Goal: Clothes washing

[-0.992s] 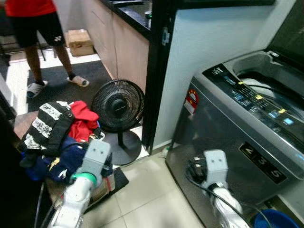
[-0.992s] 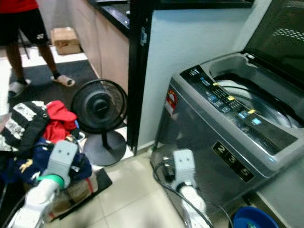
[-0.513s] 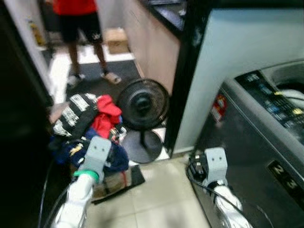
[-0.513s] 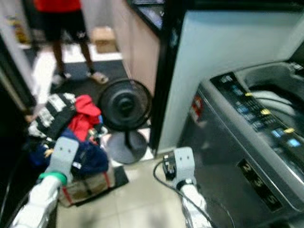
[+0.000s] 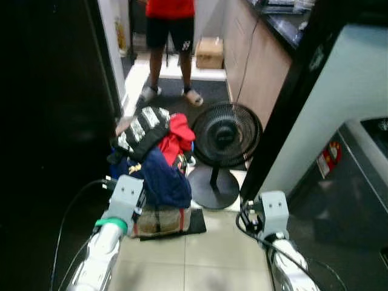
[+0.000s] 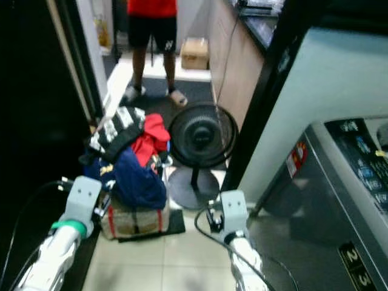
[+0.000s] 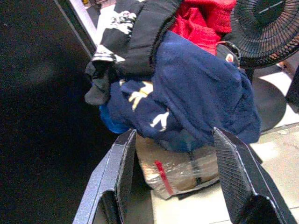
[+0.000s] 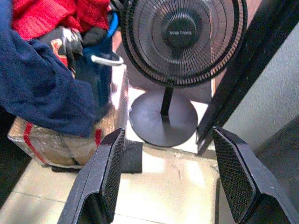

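The view has swung from the washer (image 6: 339,200) to the clothes pile (image 5: 154,154), now facing the left pincer (image 7: 175,179) and right pincer (image 8: 166,179), both wide open and empty, ready for grabbing.

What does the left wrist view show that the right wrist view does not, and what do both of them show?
Left wrist view: the striped black-and-white garment on top of the pile, and the open left pincer. Right wrist view: the whole fan with its round base, a white handle, and the open right pincer. Both: the navy garment, the red garment and the wrapped box underneath.
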